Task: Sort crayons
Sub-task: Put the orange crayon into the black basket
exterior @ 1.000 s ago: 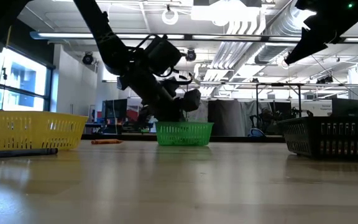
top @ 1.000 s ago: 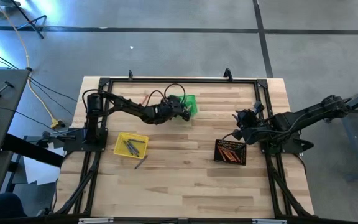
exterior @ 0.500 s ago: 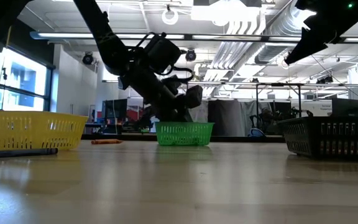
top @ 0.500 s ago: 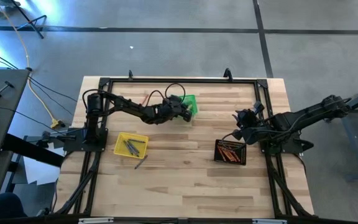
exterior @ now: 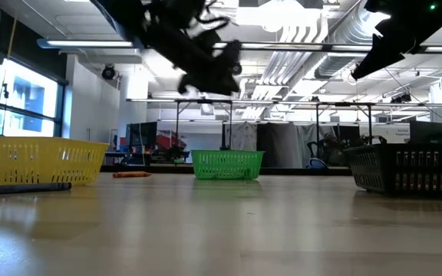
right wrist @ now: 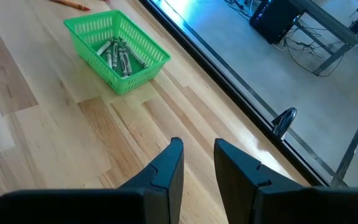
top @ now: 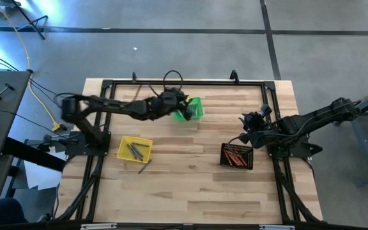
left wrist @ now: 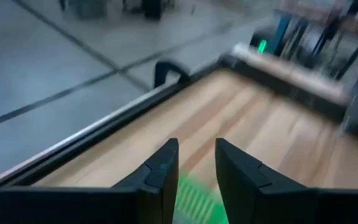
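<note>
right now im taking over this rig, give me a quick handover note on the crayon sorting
Left gripper: open, empty, raised above the green basket.
Right gripper: open, empty, waiting by the black basket.
Done: grey crayons lie in the green basket, orange crayons in the black basket, grey crayons in the yellow basket.
Left: a loose grey crayon beside the yellow basket and an orange crayon on the table left of the green one.

The left gripper (left wrist: 196,163) shows its two dark fingers (left wrist: 160,171) standing slightly apart with nothing between them. Below the gap lies a blurred patch of green basket (left wrist: 194,199). Beyond it the wooden bench (left wrist: 260,124) runs to a black rail (left wrist: 114,121) along its edge, where a black clamp (left wrist: 169,70) sits. Grey floor (left wrist: 48,68) lies past the rail.
</note>
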### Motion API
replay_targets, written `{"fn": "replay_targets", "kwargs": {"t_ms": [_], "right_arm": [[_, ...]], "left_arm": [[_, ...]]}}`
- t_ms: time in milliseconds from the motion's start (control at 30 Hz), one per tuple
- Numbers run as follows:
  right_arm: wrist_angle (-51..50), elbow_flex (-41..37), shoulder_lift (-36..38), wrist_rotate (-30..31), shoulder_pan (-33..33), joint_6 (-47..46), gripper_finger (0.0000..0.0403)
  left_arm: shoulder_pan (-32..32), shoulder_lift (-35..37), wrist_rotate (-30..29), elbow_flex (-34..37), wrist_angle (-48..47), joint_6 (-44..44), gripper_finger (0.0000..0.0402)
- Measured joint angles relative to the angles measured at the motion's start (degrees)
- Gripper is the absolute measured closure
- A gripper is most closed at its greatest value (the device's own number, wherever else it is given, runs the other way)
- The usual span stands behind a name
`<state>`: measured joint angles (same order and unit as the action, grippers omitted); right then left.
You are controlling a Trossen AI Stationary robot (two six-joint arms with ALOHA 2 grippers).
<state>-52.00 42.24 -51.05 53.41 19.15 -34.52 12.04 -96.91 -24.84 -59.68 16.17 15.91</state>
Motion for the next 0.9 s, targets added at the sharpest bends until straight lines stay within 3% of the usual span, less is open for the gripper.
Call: {"fn": "replay_targets", "kwargs": {"t_ms": [133,267,433,600,900], "right_arm": [[0.0,0.0,0.0,0.0,0.0,0.0,0.032],[0.0,0.0,0.0,0.0,0.0,0.0,0.032],[0.0,0.0,0.0,0.9,0.0,0.0,0.032],[0.0,0.0,0.0,2.6,0.0,-0.2,0.032],[0.0,0.0,0.0,1.6,0.0,-1.5,0.032]], "left_arm": [[-0.1,9.9,-2.5,0.1,-21.0,0.7,0.0311],[0.7,17.8,-2.9,0.1,-43.8,9.5,0.0312],[1.9,21.2,1.1,0.1,-66.9,21.0,0.0312],[2.6,18.4,7.8,0.1,-72.5,21.7,0.0312],[6.4,8.4,10.9,0.1,-71.5,13.8,0.0312]]}}
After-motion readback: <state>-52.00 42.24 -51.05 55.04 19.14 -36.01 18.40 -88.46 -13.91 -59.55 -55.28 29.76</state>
